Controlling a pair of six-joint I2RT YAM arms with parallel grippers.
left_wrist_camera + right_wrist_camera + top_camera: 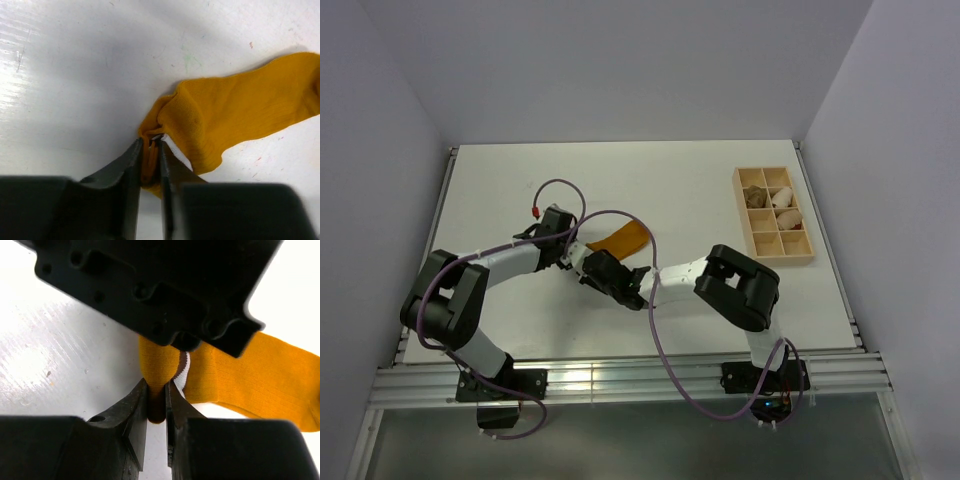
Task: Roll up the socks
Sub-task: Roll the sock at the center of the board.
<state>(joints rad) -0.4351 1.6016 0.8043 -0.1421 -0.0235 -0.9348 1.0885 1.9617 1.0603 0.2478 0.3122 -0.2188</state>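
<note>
Mustard-orange sock [625,240] near the middle of the white table [520,180], flat for most of its length, stretched from the two grippers out toward 1 o'clock in the top view. Cuff end folded over at the 7 o'clock end, with a white stripe [176,151] showing at the fold and a dark-brown band beside it in the right wrist view. Left gripper [149,143] closed to a narrow slit, pinching the folded orange fabric between its fingertips. Right gripper [156,385] just beside it, coming in from 4 o'clock, likewise nipped onto the same fold, fabric filling the gap between its fingers. Much of that fold hidden: from above, both black gripper heads sitting over it; from the right wrist, the black body of the left gripper filling the upper picture and covering the sock beyond the pinch. Purple cable [560,185] looping over the left arm toward 11 o'clock of the sock. Well apart at 3 o'clock of the table, a wooden compartment tray [783,259], holding small cream-white bundles [785,214] in its right column and a tan-brown bundle [757,198] in its left column, too small to make out further.
</note>
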